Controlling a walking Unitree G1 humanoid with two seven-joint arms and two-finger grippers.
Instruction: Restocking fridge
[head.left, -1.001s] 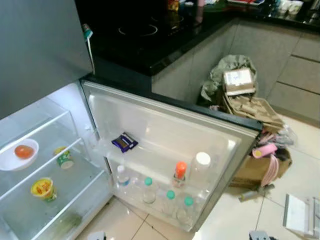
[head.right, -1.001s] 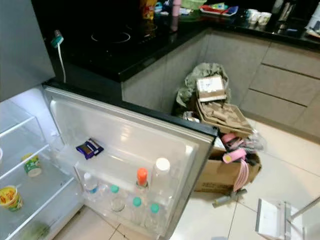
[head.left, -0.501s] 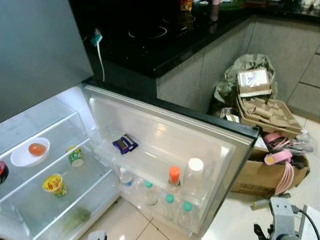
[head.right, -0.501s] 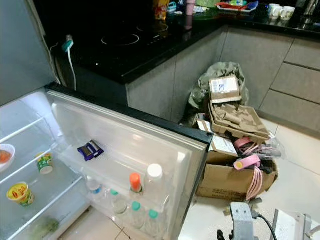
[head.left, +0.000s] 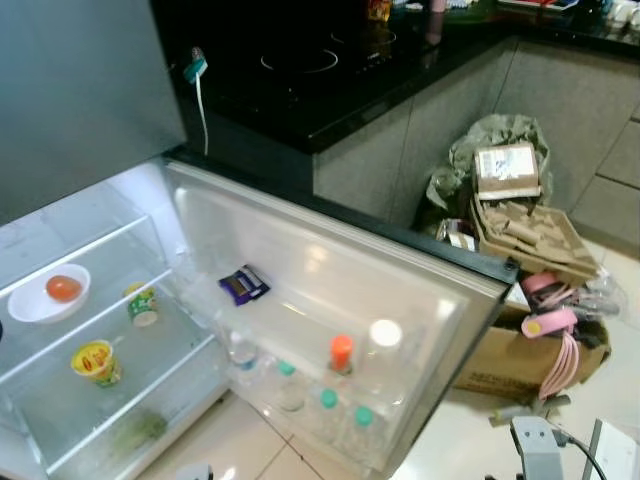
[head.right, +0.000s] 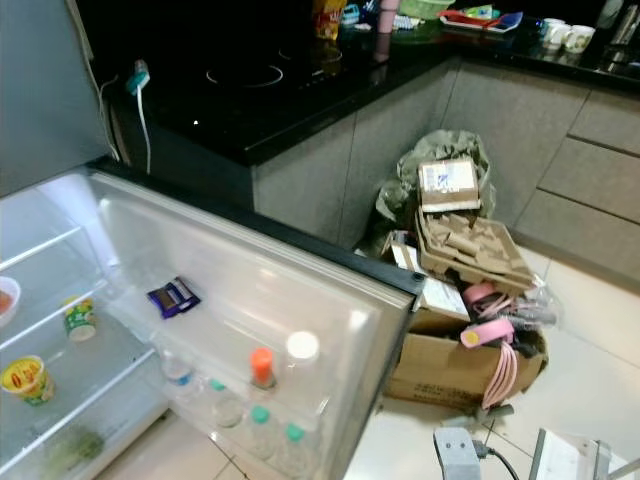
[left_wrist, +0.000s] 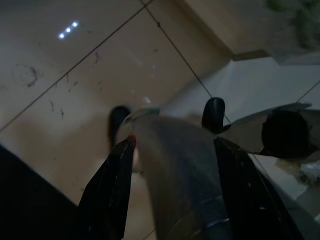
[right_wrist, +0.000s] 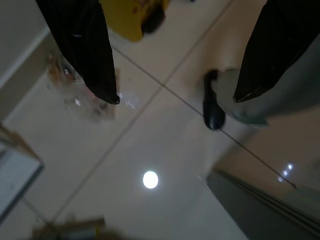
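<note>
Tiled floor (head.right: 560, 330) beside fridge door (head.left: 330, 290) | cardboard box (head.right: 440, 365) near door edge

- No text, brand, number or sign can be read.
- The yellow cup (head.left: 92, 361) on the fridge shelf has a red mark on its lid, too blurred to read.
- The small box (head.right: 448, 182) on the pile of cardboard carries a white label; its print is too small to make out.
</note>
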